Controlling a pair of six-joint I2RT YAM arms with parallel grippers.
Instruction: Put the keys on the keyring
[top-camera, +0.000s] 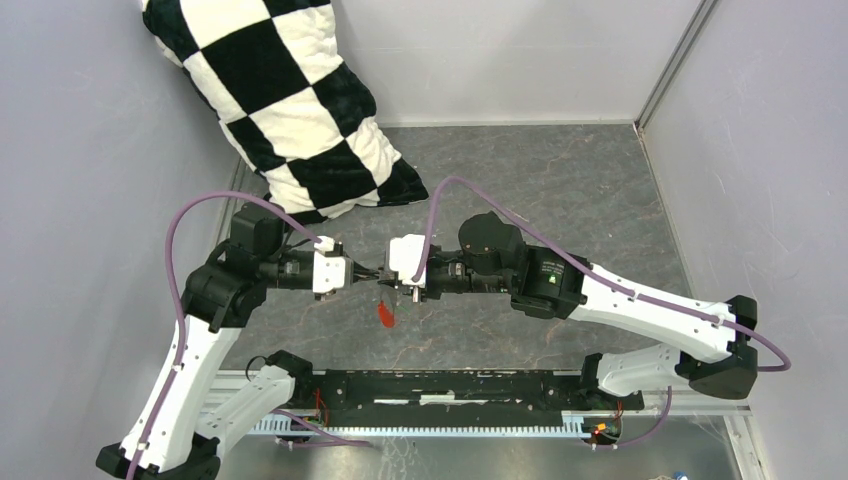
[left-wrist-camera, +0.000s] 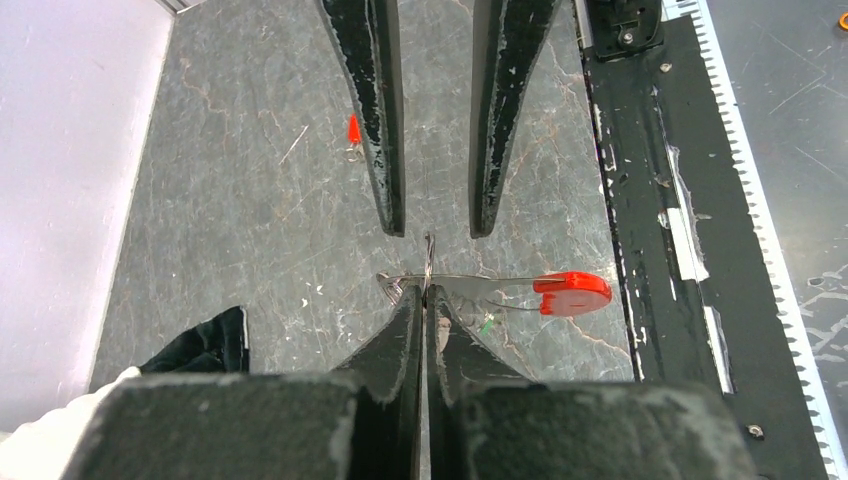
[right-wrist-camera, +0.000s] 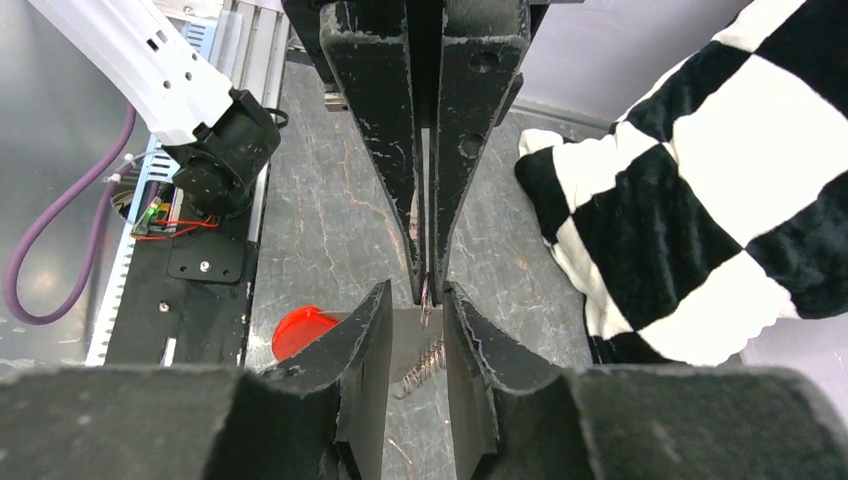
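Observation:
My left gripper (left-wrist-camera: 427, 292) is shut on the keyring (left-wrist-camera: 429, 268), a thin silver ring held above the table. Its long red oval tag (left-wrist-camera: 572, 293) and small green tag (left-wrist-camera: 487, 323) hang to the side, and the red tag also shows in the top view (top-camera: 385, 315). My right gripper (right-wrist-camera: 417, 300) is open, its tips on either side of the ring and tip to tip with the left fingers (right-wrist-camera: 400, 180). A short beaded chain (right-wrist-camera: 425, 365) hangs between its jaws. A tiny red-headed key (left-wrist-camera: 353, 130) lies on the table below the right fingers (left-wrist-camera: 385, 120). The plain silver key does not show clearly.
A black-and-white checkered pillow (top-camera: 290, 100) lies at the back left, close to the grippers in the right wrist view (right-wrist-camera: 700, 200). A black rail (left-wrist-camera: 650, 200) with the arm bases runs along the near edge. Grey walls (top-camera: 760, 150) close in the sides.

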